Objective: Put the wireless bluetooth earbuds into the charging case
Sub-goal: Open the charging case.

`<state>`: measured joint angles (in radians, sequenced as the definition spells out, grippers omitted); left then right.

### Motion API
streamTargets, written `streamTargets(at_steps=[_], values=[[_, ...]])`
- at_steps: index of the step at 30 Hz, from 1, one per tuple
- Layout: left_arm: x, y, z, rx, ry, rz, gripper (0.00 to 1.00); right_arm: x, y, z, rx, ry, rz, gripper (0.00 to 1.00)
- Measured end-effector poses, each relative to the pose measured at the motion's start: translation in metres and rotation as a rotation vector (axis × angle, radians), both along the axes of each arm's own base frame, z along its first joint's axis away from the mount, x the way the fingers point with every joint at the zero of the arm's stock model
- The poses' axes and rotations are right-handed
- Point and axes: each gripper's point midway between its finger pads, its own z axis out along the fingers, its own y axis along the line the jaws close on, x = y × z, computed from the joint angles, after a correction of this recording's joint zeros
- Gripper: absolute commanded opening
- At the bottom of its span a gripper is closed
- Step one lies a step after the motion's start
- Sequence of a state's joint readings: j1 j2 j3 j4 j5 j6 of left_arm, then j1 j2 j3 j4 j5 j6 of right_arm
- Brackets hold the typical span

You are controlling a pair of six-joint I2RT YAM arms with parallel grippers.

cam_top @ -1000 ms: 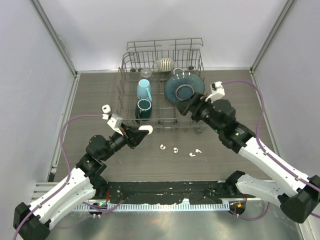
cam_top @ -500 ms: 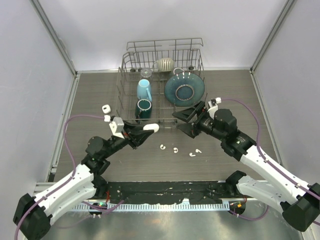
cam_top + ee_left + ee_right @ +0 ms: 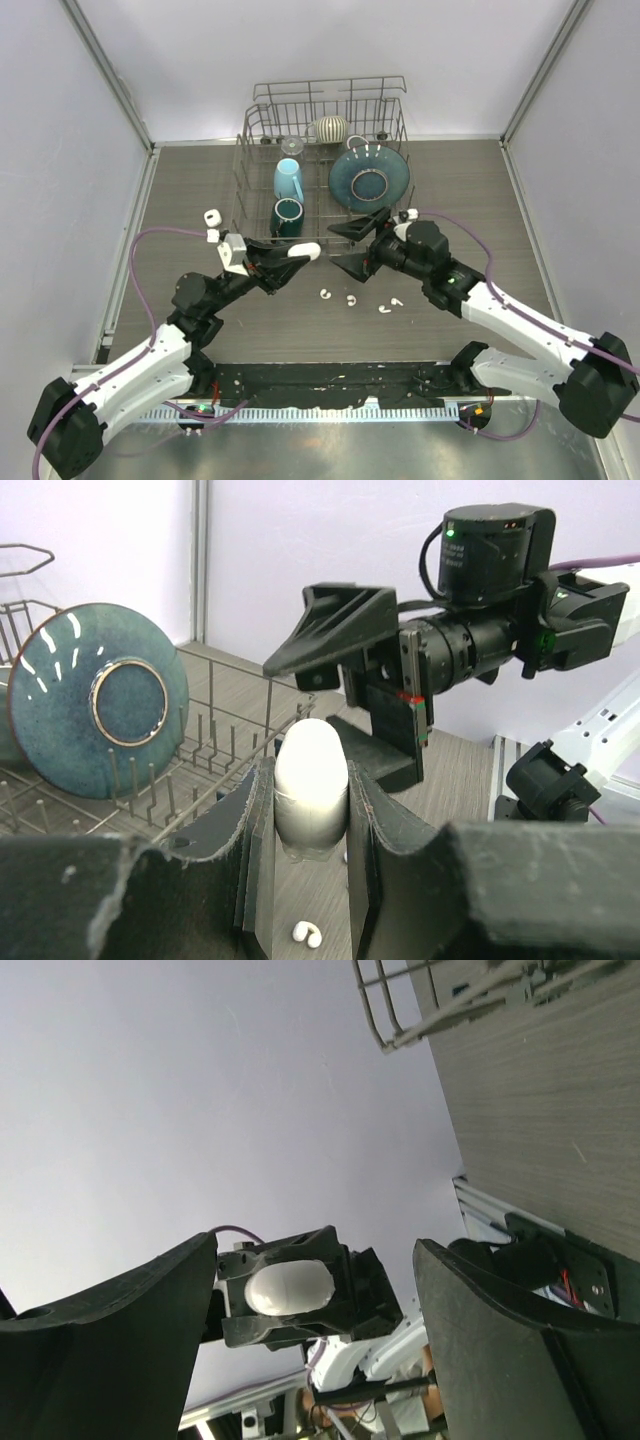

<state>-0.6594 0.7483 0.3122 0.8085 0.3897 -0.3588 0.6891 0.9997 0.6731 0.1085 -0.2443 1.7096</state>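
Pinching the small case [image 3: 311,780], likely light and slippery, by its sides, my left gripper [image 3: 292,258] faces my wide-open, empty right gripper [image 3: 349,247].

This is a robotics lab test cell rather than a home kitchen. A wood-grain tabletop [image 3: 200,190] is boxed in at 9, 12 and 3 o'clock by bare, pale wall panels [image 3: 50,150] joined by metal corner posts [image 3: 112,80]. Two black-and-white robot arms, the left arm [image 3: 140,365] and the right arm [image 3: 530,325], are mounted at the 6 o'clock edge by a black base plate [image 3: 330,385], and purple cables [image 3: 165,231] loop off them. The household things in view include a wire dish rack [image 3: 325,88] at 12 o'clock, with a blue plate [image 3: 368,175], two mugs [image 3: 288,182] and other dishes standing in it.
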Motion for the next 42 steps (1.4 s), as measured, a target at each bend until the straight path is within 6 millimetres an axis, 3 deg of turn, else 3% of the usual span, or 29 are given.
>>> streamTargets(at_steps=[7, 12, 17, 24, 29, 34, 42], values=[[0.000, 0.001, 0.004, -0.012, -0.014, 0.003, 0.00, -0.008, 0.039, -0.018, 0.026, 0.073, 0.077, 0.78], [-0.002, 0.003, 0.007, -0.022, -0.024, 0.009, 0.00, -0.010, 0.055, -0.018, 0.052, 0.086, 0.102, 0.77], [-0.002, 0.013, 0.008, -0.045, -0.033, 0.053, 0.00, -0.007, 0.057, -0.002, 0.092, 0.050, 0.088, 0.77], [0.000, 0.019, 0.011, -0.054, -0.052, 0.090, 0.00, -0.002, 0.044, 0.024, 0.119, -0.016, 0.017, 0.77], [0.002, 0.019, 0.009, -0.051, -0.047, 0.095, 0.00, -0.002, 0.054, 0.041, 0.133, -0.048, 0.061, 0.77], [0.004, 0.017, 0.006, -0.045, -0.038, 0.096, 0.00, -0.005, 0.065, 0.033, 0.120, -0.029, 0.101, 0.77], [0.007, 0.017, 0.004, -0.042, -0.030, 0.104, 0.00, -0.020, 0.076, 0.029, 0.118, -0.017, 0.180, 0.65]])
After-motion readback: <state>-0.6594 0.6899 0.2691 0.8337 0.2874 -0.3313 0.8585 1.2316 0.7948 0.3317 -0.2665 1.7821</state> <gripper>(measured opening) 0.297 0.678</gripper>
